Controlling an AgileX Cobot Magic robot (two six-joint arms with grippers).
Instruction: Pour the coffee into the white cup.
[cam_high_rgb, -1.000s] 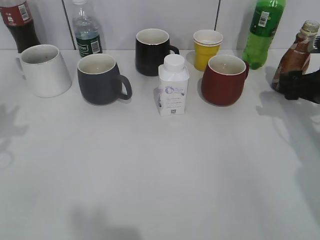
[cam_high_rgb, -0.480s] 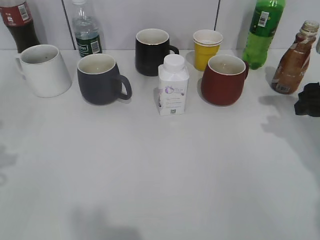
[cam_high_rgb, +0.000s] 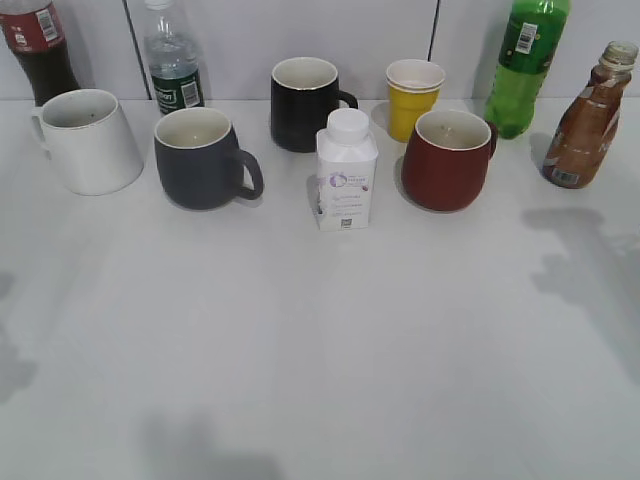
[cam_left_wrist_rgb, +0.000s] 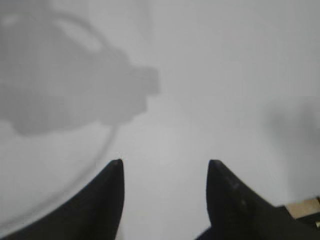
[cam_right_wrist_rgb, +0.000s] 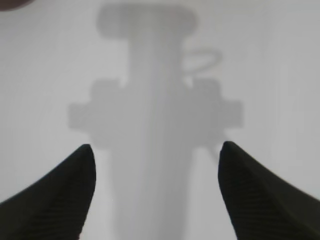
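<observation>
Along the back of the white tabletop (cam_high_rgb: 320, 350), in the exterior view, the coffee bottle (cam_high_rgb: 587, 118) stands upright at the far right: brown, tapered, with a pale cap and a wrap label whose print is too small to read. The white cup (cam_high_rgb: 88, 140) sits at the far left, well apart from it, mouth up. Between them stand a dark grey mug (cam_high_rgb: 203, 157), a black mug (cam_high_rgb: 305, 103), a yellow paper cup (cam_high_rgb: 414, 97) and a red mug (cam_high_rgb: 449, 159). A small white carton (cam_high_rgb: 346, 170) carries purple print (not legible). Behind are a cola bottle (cam_high_rgb: 38, 50) with a red label, a clear water bottle (cam_high_rgb: 172, 60) with a dark green label, and a green soda bottle (cam_high_rgb: 526, 62) showing a barcode.

Left wrist view: the left tool (cam_left_wrist_rgb: 164, 170) hangs over bare tabletop, fingers parted, gripping nothing.

Right wrist view: the right tool (cam_right_wrist_rgb: 157, 152) is spread wide above its own shadow, also empty.
</observation>
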